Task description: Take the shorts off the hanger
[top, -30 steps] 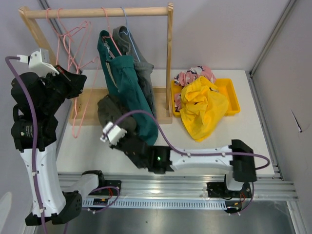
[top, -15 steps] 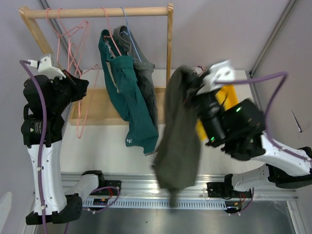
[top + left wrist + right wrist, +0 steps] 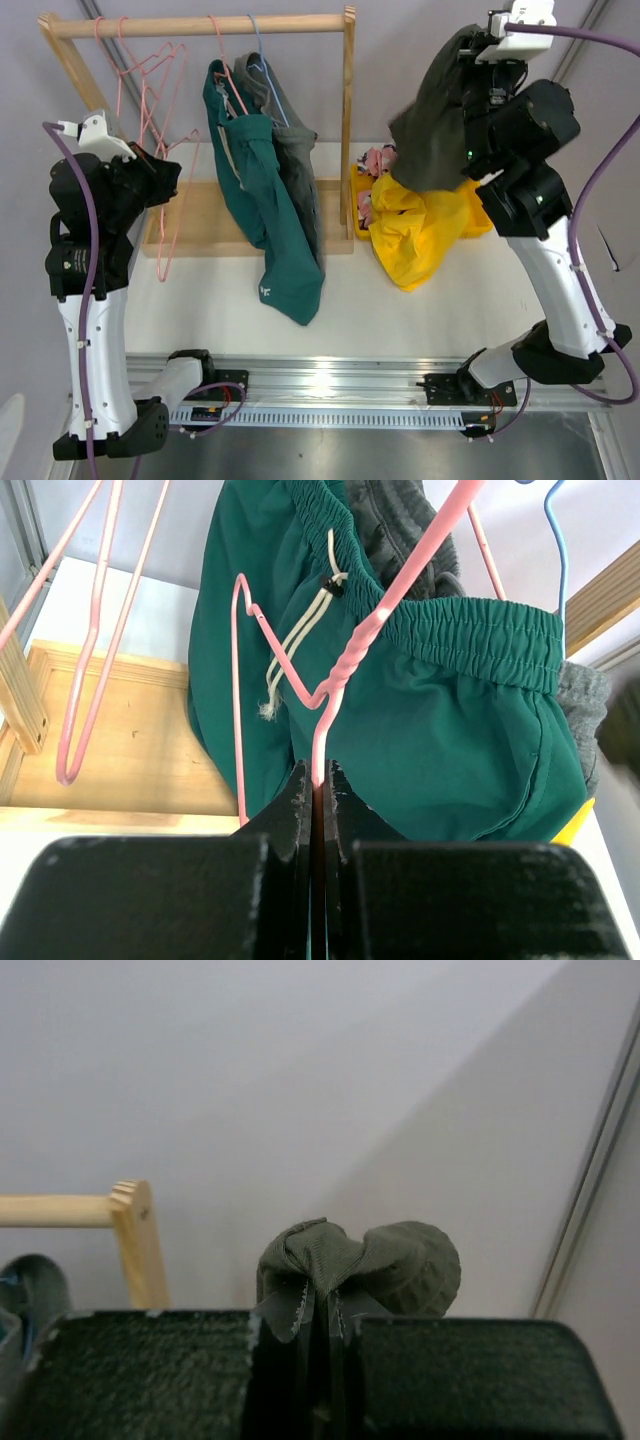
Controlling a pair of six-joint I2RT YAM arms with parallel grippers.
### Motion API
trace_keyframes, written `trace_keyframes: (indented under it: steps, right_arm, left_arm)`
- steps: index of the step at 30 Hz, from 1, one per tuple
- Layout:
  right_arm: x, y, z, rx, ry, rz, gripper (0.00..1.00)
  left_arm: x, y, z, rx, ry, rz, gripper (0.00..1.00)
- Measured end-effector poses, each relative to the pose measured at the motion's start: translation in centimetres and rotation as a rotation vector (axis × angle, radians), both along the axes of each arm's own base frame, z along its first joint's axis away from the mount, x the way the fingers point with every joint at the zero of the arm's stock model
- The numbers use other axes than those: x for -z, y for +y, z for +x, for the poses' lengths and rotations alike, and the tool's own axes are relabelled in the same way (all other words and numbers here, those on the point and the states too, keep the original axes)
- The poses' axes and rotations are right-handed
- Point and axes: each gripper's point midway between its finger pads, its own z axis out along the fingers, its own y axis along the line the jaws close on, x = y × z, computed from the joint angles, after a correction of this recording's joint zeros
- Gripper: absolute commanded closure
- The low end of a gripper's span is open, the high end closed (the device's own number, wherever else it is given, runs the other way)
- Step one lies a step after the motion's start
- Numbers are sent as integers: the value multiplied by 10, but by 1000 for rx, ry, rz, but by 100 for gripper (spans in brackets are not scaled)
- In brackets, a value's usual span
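The right pincer was closed tight on a bunched fold of the olive green shorts, held high at the upper right of the overhead view. The cloth hung free below it, over the far end of the yellow bin.

The step in hand looked like the drop-off. To do it well, the arm should come down until the hanging hem settles inside the bin walls. The pincer should open only once most of the cloth has pooled. A release from that height would probably let the shorts drape over the rim or slide onto the tabletop.

The bin was already crowded. The yellow shorts filled its middle and spilled over the near edge onto the tabletop, and the pink patterned shorts lay bunched at its far left corner. The clearest room appeared to be toward the right end.

The left pincer was shut on the wire of a bare pink hanger at the left of the wooden rack, apart from the clothes. Two pairs remained on the rail. The teal shorts hung long at centre. The grey shorts sat just behind them, under a blue hanger.
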Motion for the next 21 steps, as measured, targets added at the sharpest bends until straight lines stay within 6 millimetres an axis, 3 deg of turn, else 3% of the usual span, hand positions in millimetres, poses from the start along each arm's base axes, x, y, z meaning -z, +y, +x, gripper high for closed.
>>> trace_keyframes:
  steps: [2,5,11,14,16,21]
  right_arm:
    - [13,-9,22,20,20,-7,100]
    - [56,-19,59,33,90,-10,100]
    - [200,-17,114,16,333,-7,100]
    - [250,-18,124,25,419,7,100]
    - [270,-22,127,39,439,38,100]
    - [293,-37,135,80,429,125,100]
  left_arm:
    - [1,0,2,1,4,1,100]
    - [4,1,5,-2,15,3,100]
    - [7,2,11,-7,28,18,100]
    - [6,3,13,-15,27,24,100]
    - [4,4,14,-20,25,29,100]
    - [-8,8,20,-37,11,37,100]
